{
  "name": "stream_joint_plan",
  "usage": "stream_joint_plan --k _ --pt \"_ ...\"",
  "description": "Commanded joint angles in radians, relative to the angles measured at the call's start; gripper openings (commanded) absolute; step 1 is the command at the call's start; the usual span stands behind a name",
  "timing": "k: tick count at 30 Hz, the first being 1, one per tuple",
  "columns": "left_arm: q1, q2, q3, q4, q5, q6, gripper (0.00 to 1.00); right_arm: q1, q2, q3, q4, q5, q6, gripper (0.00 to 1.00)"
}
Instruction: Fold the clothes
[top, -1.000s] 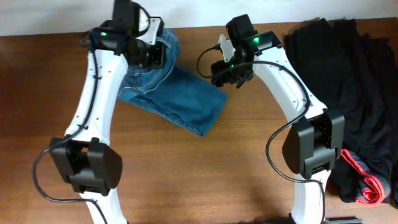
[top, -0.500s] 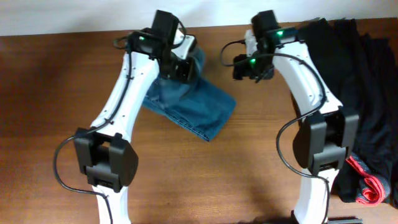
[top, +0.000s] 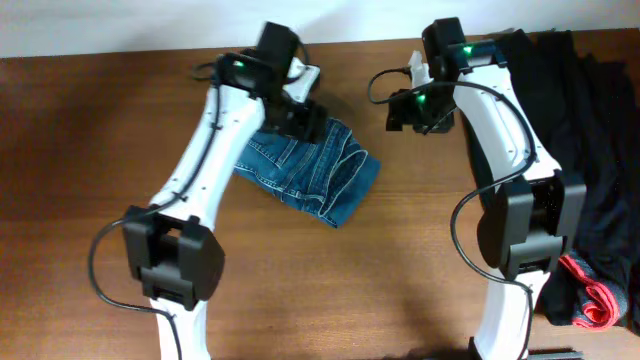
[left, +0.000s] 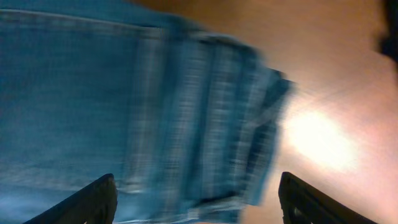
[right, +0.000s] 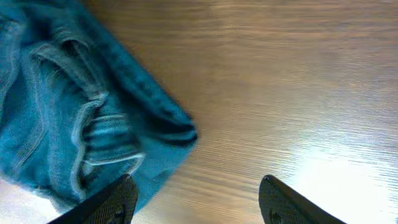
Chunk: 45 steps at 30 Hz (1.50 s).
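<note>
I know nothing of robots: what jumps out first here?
A rumpled bundle of blue denim jeans lies on the wooden table near its far edge, with the open left gripper just above it. The open right gripper hovers over the wood beside it. A heap of black garments fills the table's right side, with a red-pink item at its front.

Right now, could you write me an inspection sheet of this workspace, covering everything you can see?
Surface: brown wooden table, with glare patches in the wrist views.
Job's things: blue denim jeans, folded into a compact bundle at the back middle.
Clutter: black garments piled at the right edge; small red-pink item lying on them near the front.
Grippers: left gripper open, over the jeans; right gripper open, over bare wood beside the jeans' edge.
Cables: black cables loop off both arms.
Surroundings: pale wall behind the table.
</note>
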Motion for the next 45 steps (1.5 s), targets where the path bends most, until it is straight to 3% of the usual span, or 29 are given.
stream_joint_plan --k 1,8,13,20,33,34,37,42,45 --pt "0.111 -0.003 0.027 0.027 -0.097 0.000 0.84 0.041 -0.010 0.010 -0.010 -0.153 -0.014 0.69" --pt "0.275 -0.003 0.026 0.087 -0.096 0.000 0.85 0.158 -0.006 -0.014 0.015 -0.204 0.067 0.70" --pt "0.323 -0.002 0.026 0.086 -0.096 0.000 0.85 0.231 0.005 -0.134 0.100 -0.198 0.142 0.69" --pt "0.331 -0.002 0.026 0.087 -0.097 0.000 0.86 0.253 0.007 -0.233 0.207 -0.198 0.174 0.69" --pt "0.331 -0.001 0.026 0.073 -0.096 0.000 0.86 0.304 0.057 -0.241 0.286 -0.159 0.209 0.68" --pt "0.331 -0.001 0.026 0.072 -0.096 0.000 0.86 0.306 0.061 -0.241 0.287 -0.150 0.219 0.60" --pt "0.331 -0.001 0.026 0.071 -0.096 0.000 0.86 0.307 0.074 -0.241 0.310 -0.145 0.226 0.07" --pt "0.331 -0.001 0.026 0.069 -0.097 0.001 0.86 0.303 -0.008 -0.173 0.228 -0.141 0.147 0.04" --pt "0.331 -0.001 0.026 0.072 -0.097 0.001 0.86 0.303 -0.120 -0.080 0.092 0.085 0.137 0.04"
